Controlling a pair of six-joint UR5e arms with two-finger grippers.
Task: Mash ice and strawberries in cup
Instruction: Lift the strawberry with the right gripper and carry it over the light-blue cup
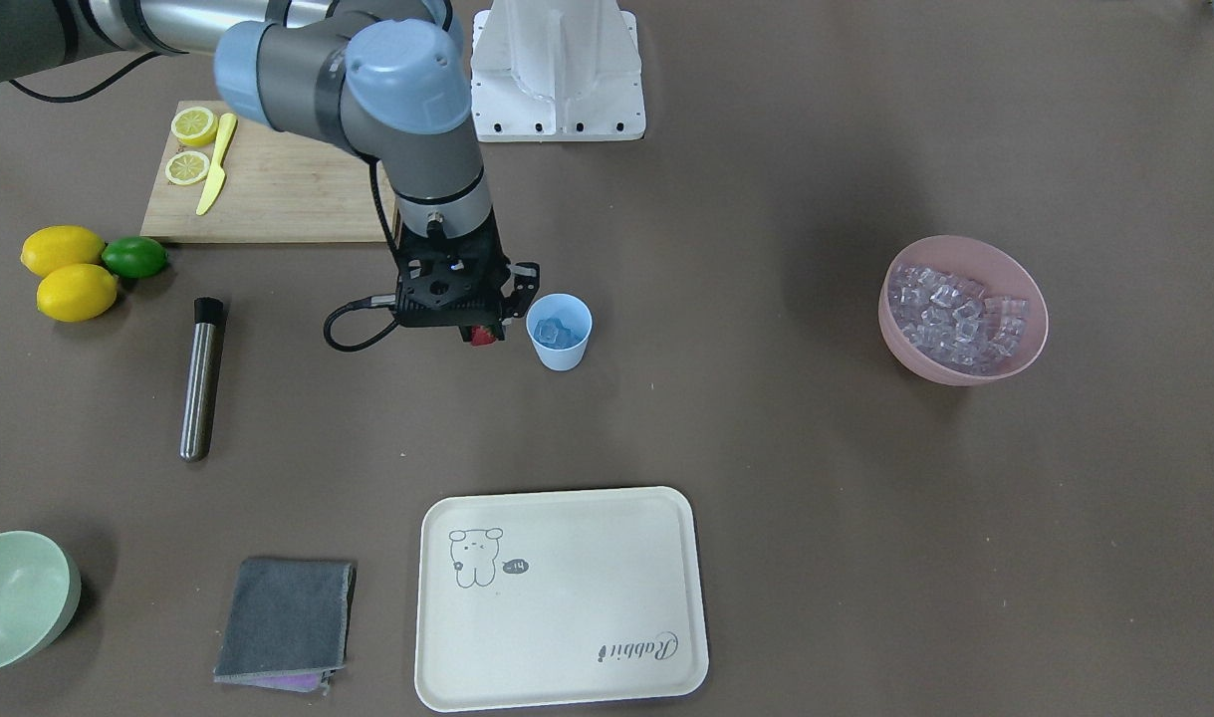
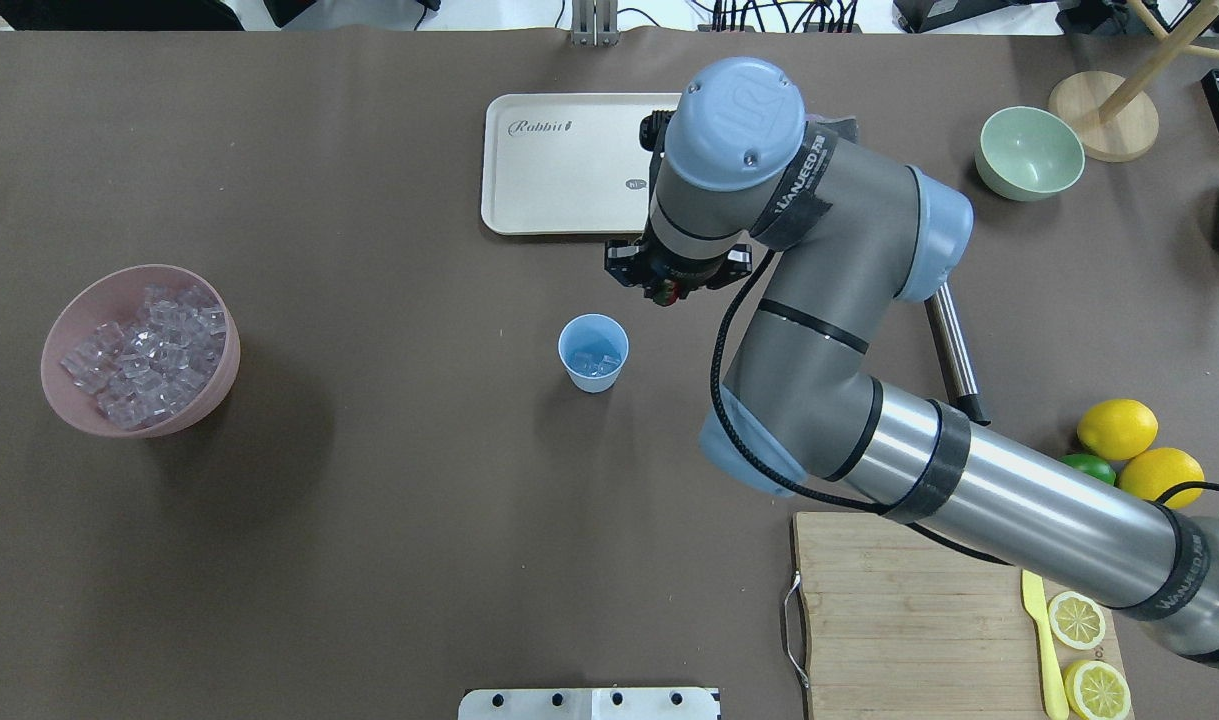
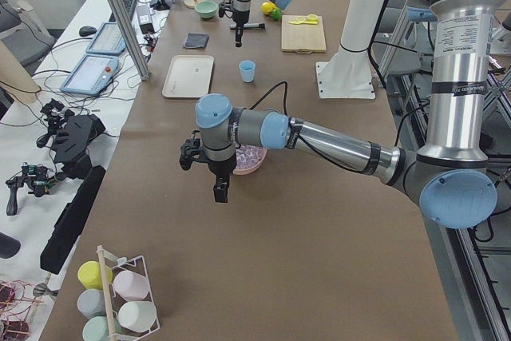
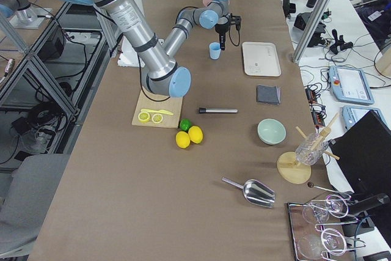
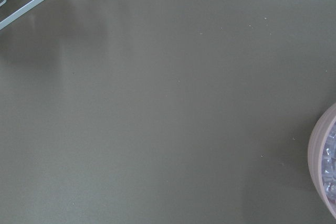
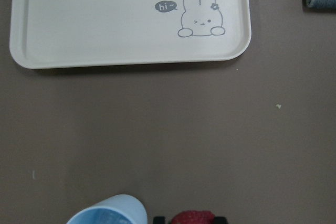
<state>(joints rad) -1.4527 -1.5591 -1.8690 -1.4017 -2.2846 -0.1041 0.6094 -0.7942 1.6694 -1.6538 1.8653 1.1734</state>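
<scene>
- Currently gripping strawberry (image 1: pixel 483 337) w/ R gripper (image 1: pixel 482 335), closed tight on it.
- Holding it just beside cup (image 1: pixel 560 349), on robot's R side, not over rim.
- Already got ice (image 1: pixel 555 328) in cup; more cubes in pink bowl (image 1: pixel 950 376), well apart on L side.
- Can't tell L gripper (image 3: pixel 221 196) open/closed; hanging near pink bowl.
- Around: tray (image 1: pixel 567 617) beyond cup, metal rod (image 1: pixel 201 378) on R, then cloth (image 1: pixel 286 615), lemons (image 1: pixel 77 292), lime (image 1: pixel 134 257), cutting board (image 1: pixel 288 189).

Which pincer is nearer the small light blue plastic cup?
Right. The right pincer, gripping a small red strawberry, hangs just beside the light blue plastic cup; the left pincer is far off, by the big pink bowl.
</scene>
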